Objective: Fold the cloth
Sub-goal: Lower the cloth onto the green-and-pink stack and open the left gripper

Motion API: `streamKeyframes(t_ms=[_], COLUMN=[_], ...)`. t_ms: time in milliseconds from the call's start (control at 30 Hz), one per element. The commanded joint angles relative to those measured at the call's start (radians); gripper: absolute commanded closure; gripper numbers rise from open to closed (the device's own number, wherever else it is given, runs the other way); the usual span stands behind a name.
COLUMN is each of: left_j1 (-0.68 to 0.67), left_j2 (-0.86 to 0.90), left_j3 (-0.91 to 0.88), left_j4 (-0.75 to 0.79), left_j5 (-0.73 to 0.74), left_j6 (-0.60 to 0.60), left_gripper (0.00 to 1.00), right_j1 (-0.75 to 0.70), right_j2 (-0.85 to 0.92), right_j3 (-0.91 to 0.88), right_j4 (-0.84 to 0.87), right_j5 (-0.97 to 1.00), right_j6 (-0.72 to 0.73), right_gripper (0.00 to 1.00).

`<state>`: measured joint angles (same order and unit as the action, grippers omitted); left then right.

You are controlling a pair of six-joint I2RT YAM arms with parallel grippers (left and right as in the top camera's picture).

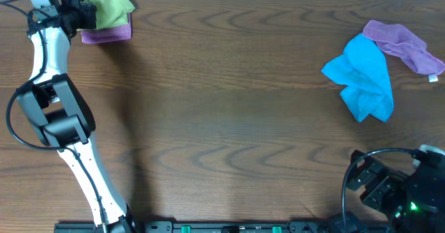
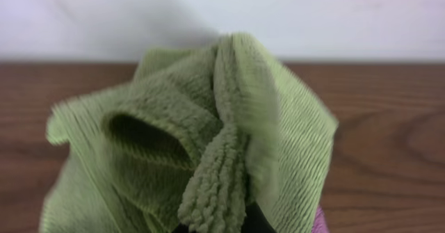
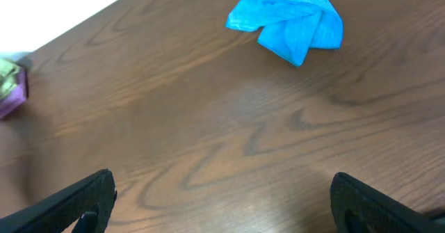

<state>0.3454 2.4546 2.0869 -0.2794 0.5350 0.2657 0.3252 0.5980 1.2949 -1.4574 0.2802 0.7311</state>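
- The left arm (image 1: 52,87) reaches out along the left side of the table (image 1: 229,122) to its far left corner.
- The left gripper (image 1: 87,14) sits at that corner, right against the cloth (image 1: 111,7).
- The cloth is lime green and bunched into a soft heap, not laid flat.
- It rests on top of a folded purple cloth (image 1: 108,33), whose near edge sticks out from under it.
- From the left wrist camera the green cloth fills most of the view, rumpled, with a thick fold hanging down the middle towards the fingers.
- The left jaws are pressed together, and that hanging fold looks nipped between them; only a dark bit of finger shows below the pile.
- Behind the heap stands a pale wall (image 2: 313,17) at the far edge of the table.
- The right gripper (image 3: 226,215) sits at the near right corner, well apart from the green cloth.
- Its fingers (image 3: 83,202) are spread wide over bare wood, with nothing between them.
- A crumpled blue cloth (image 1: 361,80) lies at the far right of the table.
- A loose purple cloth (image 1: 403,44) lies just beyond it, and the two overlap.
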Motion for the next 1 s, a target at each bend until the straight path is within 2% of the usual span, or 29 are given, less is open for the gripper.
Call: streamKeyframes(t_ms=[0,100,133,200,267,300,367,400,433,467,600,733,967], left_j1=[0.003,0.003,0.004,0.011,0.016,0.019,0.022,0.022,0.023,0.023,0.023,0.024,0.028], left_j2=[0.025,0.027,0.027,0.027,0.027,0.027,0.027,0.027,0.027,0.027,0.027,0.027,0.027], left_j3=[0.026,0.026,0.026,0.026,0.026,0.026,0.026,0.026,0.026,0.026,0.026,0.026,0.026], left_j4=[0.011,0.016,0.023,0.035,0.045,0.047,0.053,0.053,0.053,0.053,0.061,0.088,0.098], left_j5=[0.008,-0.074,-0.097,-0.14,-0.191,-0.225,-0.274,-0.293,-0.311,-0.328,-0.338,-0.416,-0.435], left_j6=[-0.001,-0.001,-0.002,-0.028,-0.061,-0.064,-0.064,-0.064,-0.064,-0.065,-0.077,-0.132,-0.132], left_gripper=[0.94,0.93,0.89,0.59,0.65,0.63,0.33,0.21,0.14,0.02,0.04,0.05,0.04], right_j1=[-0.008,-0.008,-0.008,-0.008,-0.008,-0.008,-0.008,-0.008,-0.008,-0.008,-0.008,-0.008,-0.008], right_j2=[0.004,0.004,0.004,0.004,0.004,0.004,0.004,0.004,0.004,0.004,0.004,0.004,0.004], right_j3=[0.013,0.013,0.013,0.013,0.013,0.013,0.013,0.013,0.013,0.013,0.013,0.013,0.013], right_j4=[0.011,0.011,0.011,0.011,0.011,0.011,0.011,0.011,0.011,0.011,0.011,0.01,0.01], right_j5=[-0.008,-0.021,-0.024,-0.027,-0.027,-0.027,-0.027,-0.027,-0.027,-0.027,-0.027,-0.031,-0.03], right_j6=[0.032,0.039,0.04,0.039,0.039,0.039,0.039,0.039,0.039,0.039,0.039,0.039,0.039], right_gripper=[0.02,0.02,0.02,0.02,0.02,0.02,0.02,0.02,0.02,0.02,0.01,0.01,0.01])
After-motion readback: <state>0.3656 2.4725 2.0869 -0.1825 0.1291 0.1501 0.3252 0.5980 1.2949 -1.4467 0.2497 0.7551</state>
